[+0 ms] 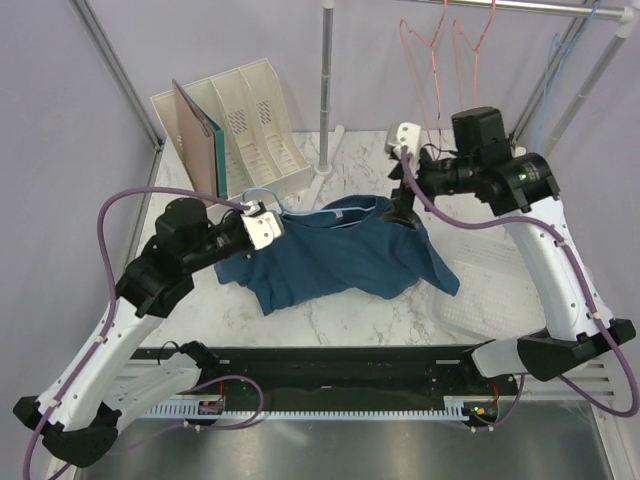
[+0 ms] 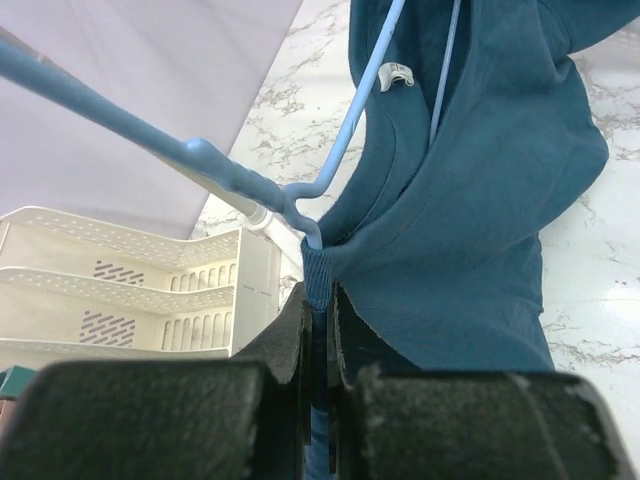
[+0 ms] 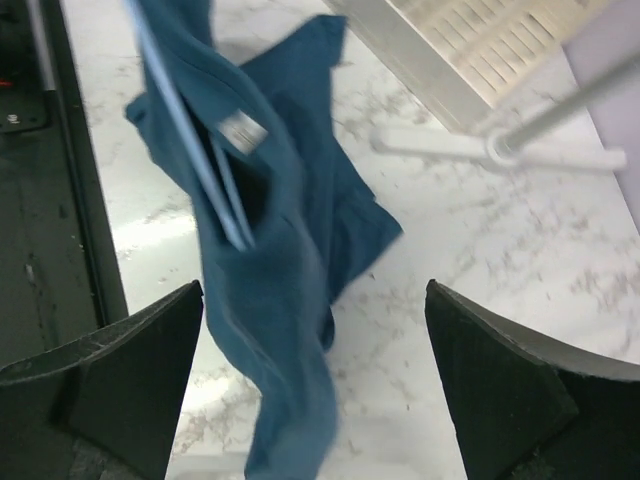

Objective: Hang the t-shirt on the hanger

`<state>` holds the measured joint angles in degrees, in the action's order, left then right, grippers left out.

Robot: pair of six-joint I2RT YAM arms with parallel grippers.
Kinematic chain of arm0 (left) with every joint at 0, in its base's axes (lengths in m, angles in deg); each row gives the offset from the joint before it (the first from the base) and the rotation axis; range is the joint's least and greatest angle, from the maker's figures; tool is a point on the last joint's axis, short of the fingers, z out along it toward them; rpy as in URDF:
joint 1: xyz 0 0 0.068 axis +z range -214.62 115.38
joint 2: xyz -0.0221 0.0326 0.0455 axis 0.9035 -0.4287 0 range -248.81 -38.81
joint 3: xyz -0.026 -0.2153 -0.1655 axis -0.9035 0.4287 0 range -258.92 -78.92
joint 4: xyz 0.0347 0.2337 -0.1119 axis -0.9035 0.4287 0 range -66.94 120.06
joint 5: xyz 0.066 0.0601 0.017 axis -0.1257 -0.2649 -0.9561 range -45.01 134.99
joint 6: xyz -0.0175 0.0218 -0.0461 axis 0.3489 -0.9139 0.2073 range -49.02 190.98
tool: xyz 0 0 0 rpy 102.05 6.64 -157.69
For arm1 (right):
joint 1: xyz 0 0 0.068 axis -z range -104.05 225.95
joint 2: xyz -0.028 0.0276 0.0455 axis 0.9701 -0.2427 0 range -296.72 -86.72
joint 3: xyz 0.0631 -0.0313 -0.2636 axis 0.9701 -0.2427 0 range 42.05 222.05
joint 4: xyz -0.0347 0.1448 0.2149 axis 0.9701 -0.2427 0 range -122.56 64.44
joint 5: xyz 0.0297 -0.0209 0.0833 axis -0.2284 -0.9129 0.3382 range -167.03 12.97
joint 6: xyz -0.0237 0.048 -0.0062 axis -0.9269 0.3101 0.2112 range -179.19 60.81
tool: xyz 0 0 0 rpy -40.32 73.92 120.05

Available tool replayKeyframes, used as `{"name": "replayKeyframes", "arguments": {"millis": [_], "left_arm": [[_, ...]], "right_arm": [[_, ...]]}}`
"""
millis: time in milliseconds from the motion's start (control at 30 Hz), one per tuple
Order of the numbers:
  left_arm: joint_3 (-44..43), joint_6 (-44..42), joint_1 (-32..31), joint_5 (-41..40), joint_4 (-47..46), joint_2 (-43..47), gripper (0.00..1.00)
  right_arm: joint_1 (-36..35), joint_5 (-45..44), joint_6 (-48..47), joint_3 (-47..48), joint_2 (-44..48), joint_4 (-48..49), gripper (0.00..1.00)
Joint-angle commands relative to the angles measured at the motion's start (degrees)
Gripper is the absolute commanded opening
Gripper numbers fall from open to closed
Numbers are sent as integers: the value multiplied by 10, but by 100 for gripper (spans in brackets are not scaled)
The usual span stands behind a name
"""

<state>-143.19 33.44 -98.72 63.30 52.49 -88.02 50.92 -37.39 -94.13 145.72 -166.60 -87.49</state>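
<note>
Marble table [image 1: 370, 322] under the t-shirt [image 1: 340, 255] — left jaws pinch its collar, right jaws gape empty.

Bright, even light; right-wrist blur

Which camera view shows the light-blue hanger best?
The left wrist view: the hanger is sharp and close, its wire running into the t-shirt collar. The top external view shows it only small; the right wrist view shows blurred wire inside the shirt.
</note>
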Motion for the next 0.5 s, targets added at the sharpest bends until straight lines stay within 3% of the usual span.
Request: {"name": "replayKeyframes", "arguments": {"millis": [0,100,167,267,367,467], "left_arm": [[10,33,8,11,-46,26,2],[10,25,8,34,-44,27,2],[10,11,8,43,-42,23,2],[3,-10,8,51,-27,11,2],[-5,-17,8,50,-23,0,2],[-9,-25,8,54,-23,-3,2]], "right_arm": [[82,50,-97,47,-4,-114,97],[105,69,-134,37,-2,-131,92],[104,83,-152,49,-8,-134,81],[100,112,-185,96,-40,-172,72],[71,108,-196,139,-63,-217,69],[21,67,-224,98,-49,-217,63]]}}
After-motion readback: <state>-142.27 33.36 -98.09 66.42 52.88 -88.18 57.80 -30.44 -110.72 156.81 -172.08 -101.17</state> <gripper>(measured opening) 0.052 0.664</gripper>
